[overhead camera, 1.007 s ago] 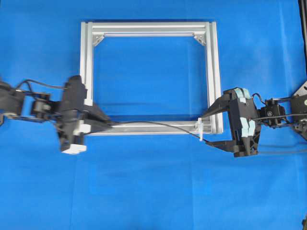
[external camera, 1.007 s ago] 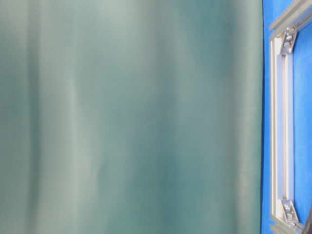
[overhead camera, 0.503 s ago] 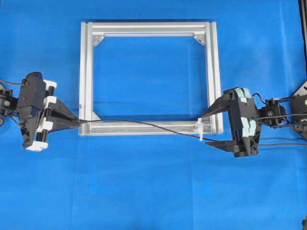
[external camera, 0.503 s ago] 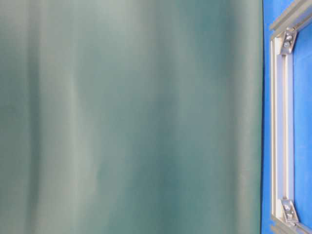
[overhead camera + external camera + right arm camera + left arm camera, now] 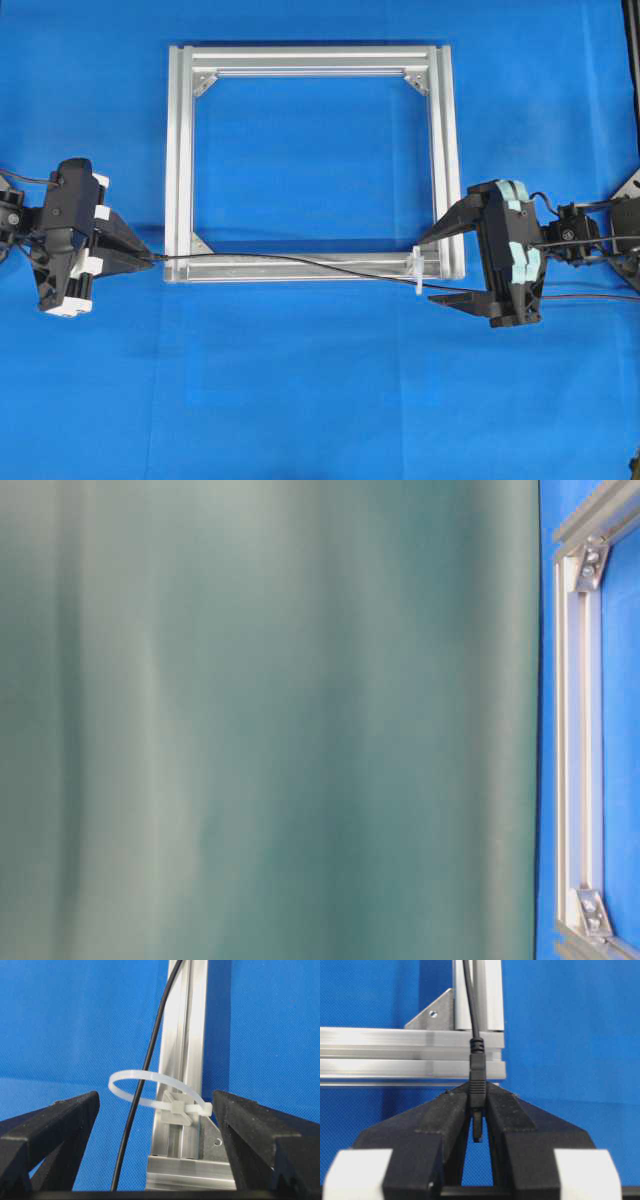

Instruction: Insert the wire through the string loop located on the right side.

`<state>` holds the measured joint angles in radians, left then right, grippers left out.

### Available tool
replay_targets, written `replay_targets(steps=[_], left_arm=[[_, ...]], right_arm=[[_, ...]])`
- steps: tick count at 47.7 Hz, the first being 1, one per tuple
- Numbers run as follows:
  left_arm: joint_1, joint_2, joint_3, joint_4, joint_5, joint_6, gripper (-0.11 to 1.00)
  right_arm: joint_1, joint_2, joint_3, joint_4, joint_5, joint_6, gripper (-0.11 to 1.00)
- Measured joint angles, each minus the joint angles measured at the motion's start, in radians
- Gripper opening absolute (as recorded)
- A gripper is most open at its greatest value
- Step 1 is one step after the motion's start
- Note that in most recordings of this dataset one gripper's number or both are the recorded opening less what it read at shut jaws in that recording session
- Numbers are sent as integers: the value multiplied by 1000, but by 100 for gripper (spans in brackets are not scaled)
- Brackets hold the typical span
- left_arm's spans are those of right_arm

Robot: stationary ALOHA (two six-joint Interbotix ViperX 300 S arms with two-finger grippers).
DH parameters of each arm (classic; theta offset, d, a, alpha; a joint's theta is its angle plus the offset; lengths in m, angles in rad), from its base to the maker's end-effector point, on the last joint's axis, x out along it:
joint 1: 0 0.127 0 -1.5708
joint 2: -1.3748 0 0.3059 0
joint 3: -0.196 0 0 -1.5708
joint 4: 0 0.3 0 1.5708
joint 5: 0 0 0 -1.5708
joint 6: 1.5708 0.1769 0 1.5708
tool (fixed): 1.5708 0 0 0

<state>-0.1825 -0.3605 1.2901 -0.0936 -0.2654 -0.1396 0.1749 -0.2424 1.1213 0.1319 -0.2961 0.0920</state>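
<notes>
The blue counter carries a silver frame, a rectangle of aluminium bars with triangular brackets in its corners. In the table-level view a blurred green surface fills nearly everything, and only one bar of the frame shows at the right edge. The right gripper sits at the frame's lower right corner, jaws spread wide, one on each side of the loop, grasping nothing. The left gripper sits just outside the lower left corner, jaws clenched on the plug of the wire. The wire runs from there along the bottom bar and passes through the loop, a white tie standing up from the frame near the right corner.
</notes>
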Motion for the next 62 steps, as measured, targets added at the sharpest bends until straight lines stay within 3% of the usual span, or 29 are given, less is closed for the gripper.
replay_targets(steps=[4,12,16,27,38,51,62], left_arm=[[0,-2,0,0,0,-9,18],[0,-2,3,0,0,-29,68],[0,-3,5,0,-2,-29,86],[0,-15,5,0,0,-28,81],[15,-109,0,0,3,-18,81],[52,-259,-23,0,29,49,81],[74,-293,-38,0,78,69,81]], right_arm=[[0,0,0,0,0,0,90],[0,-2,0,0,6,0,90],[0,-2,-2,0,9,0,90],[0,-21,0,0,14,-2,90],[-15,-115,-14,0,106,-2,90],[-49,-252,-31,-15,207,-5,90],[-57,-293,-31,-23,216,-5,90]])
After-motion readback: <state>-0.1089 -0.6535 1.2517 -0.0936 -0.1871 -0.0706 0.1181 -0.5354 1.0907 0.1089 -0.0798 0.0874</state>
